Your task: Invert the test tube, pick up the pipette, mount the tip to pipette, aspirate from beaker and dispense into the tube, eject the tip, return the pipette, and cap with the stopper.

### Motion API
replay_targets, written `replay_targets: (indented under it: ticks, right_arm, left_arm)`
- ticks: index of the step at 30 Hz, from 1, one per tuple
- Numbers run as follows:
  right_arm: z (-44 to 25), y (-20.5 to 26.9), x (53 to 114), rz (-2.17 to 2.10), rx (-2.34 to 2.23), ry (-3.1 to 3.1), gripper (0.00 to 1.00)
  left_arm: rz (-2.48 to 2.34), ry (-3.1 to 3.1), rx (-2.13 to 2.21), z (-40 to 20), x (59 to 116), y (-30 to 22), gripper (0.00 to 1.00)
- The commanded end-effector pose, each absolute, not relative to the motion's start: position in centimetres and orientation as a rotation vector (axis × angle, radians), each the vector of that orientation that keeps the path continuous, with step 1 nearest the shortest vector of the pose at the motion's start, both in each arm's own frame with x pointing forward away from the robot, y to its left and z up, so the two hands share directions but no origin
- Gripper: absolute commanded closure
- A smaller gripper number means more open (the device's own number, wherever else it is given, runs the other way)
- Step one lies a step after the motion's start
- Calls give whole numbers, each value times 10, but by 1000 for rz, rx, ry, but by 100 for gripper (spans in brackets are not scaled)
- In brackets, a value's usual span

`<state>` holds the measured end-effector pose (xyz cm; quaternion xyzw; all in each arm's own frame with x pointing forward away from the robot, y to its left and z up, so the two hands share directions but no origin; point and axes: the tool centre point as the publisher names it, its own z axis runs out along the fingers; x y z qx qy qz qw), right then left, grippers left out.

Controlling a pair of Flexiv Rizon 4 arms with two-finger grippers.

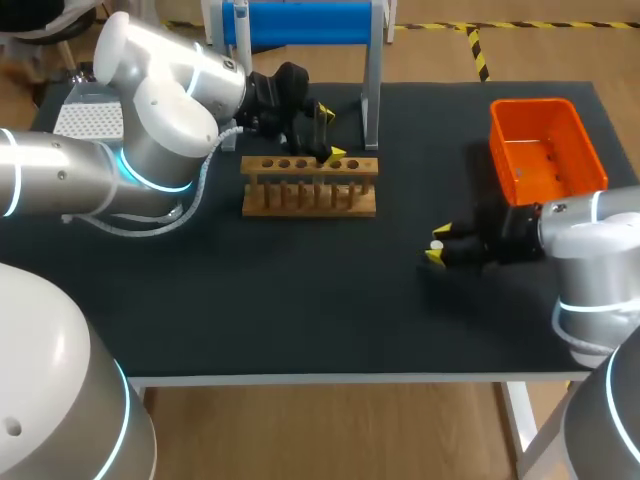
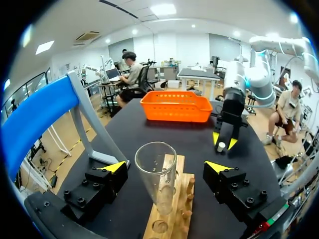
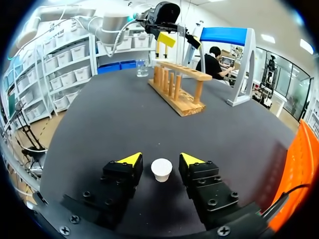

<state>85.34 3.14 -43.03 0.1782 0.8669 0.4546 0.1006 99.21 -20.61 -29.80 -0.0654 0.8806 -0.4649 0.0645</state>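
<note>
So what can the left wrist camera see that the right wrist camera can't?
Only the left wrist view plainly shows the glass tube, upright at the rack inside the open left hand. Only the right wrist view shows the beaker, beyond the rack. Both show the rack, the stopper, the orange basket and the blue stand.

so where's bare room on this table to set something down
Bare: the mat from the wooden rack to the near edge; also between rack and orange bin. Crowded: at the rack under the left tool, and around the right tool.
</note>
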Motion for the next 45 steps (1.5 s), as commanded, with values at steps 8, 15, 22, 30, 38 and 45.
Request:
replay_targets:
  ticks: [8, 15, 22, 30, 38, 45]
  right_arm:
    - [-431, 32, 853, 1337, 536, 2559, 64]
    - [-432, 31, 853, 1328, 543, 2560, 64]
    - [-432, 31, 853, 1323, 544, 2558, 93]
    - [-431, 30, 853, 1317, 547, 2560, 100]
    - [-407, 26, 859, 1348, 516, 2544, 100]
    - [-359, 23, 882, 1387, 453, 2580, 100]
  left_arm:
    - [-1406, 2654, -197, -299, 992, -206, 0]
    - [-1406, 2654, -197, -299, 992, -206, 0]
    - [-1406, 2654, -197, -299, 992, -206, 0]
    - [-1406, 2654, -197, -299, 992, -206, 0]
    - [-1406, 2654, -197, -299, 992, -206, 0]
    - [-1406, 2654, -197, -299, 992, -206, 0]
